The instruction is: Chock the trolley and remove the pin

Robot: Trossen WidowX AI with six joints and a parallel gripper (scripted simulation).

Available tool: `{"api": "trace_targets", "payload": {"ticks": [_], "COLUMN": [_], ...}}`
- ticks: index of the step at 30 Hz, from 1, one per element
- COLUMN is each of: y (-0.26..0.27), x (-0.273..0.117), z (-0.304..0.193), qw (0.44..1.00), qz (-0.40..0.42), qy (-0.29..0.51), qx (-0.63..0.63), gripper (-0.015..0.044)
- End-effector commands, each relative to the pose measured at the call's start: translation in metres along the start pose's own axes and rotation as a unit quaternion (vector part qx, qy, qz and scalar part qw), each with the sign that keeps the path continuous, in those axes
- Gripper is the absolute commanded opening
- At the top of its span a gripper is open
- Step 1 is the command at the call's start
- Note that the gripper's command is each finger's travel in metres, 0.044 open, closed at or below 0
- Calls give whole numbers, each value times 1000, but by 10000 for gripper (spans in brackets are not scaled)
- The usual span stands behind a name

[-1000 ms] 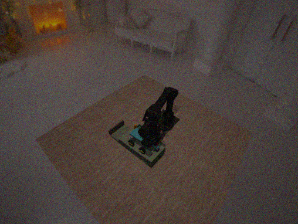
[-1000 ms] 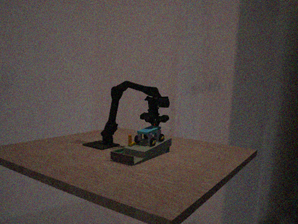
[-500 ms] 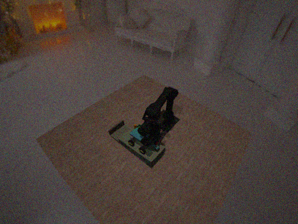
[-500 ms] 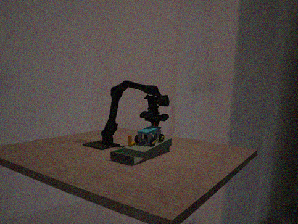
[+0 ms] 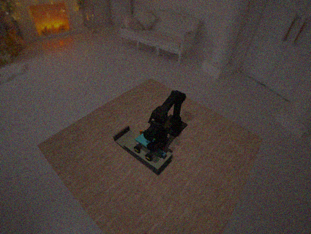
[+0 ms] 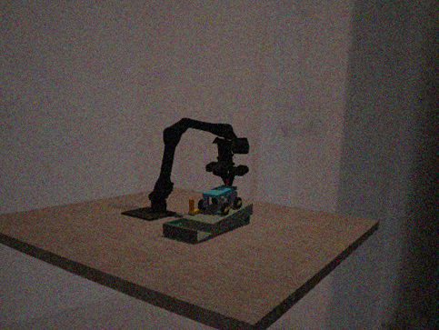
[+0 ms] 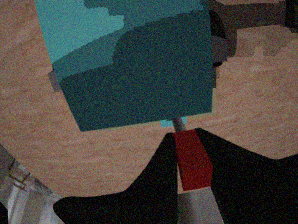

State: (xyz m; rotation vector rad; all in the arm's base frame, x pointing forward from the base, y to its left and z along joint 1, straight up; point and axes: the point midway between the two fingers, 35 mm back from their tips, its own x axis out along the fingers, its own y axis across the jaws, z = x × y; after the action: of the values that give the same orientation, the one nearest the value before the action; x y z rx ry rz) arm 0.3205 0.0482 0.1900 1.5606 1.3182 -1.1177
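Clerk: "Item one, end effector [image 5: 157, 145] [image 6: 227, 183] [image 7: 182, 136]?"

Checker: "Black, pointed downward, clenched on the stop pin [image 6: 227, 180] [image 7: 194, 160]. Red head between the fingers; some grey shaft showed in the wrist view. Whether its tip was clear of the ramp [image 5: 165, 163] [image 6: 238, 216], I could not tell."

Clerk: "Item two, trolley [image 5: 142, 140] [image 6: 219, 192] [image 7: 150, 75]?"

Checker: "Teal top, dark wheels, upright on the ramp. In the wrist view it lay toward eleven o'clock of the pin head."

Clerk: "Item three, chock [image 5: 141, 132] [image 6: 192, 207]?"

Checker: "Orange handle, upright. In the exterior view it stood at nine o'clock of the trolley, just beside a downhill wheel; contact could not be told."

Clerk: "Support?"

Checker: "Wooden desk [image 5: 196, 184] [image 6: 265, 263] [image 7: 115, 160], beneath the ramp."
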Motion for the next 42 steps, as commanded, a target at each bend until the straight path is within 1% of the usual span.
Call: {"api": "trace_targets", "payload": {"ticks": [1,23,42], "y": [0,1,1], "x": [-4,-17,-14], "z": [-2,-7,-36], "qw": [1000,1000,1000], "qz": [2,2,2], "qy": [4,4,5], "qx": [-4,-4,-4], "gripper": [0,0,0]}}
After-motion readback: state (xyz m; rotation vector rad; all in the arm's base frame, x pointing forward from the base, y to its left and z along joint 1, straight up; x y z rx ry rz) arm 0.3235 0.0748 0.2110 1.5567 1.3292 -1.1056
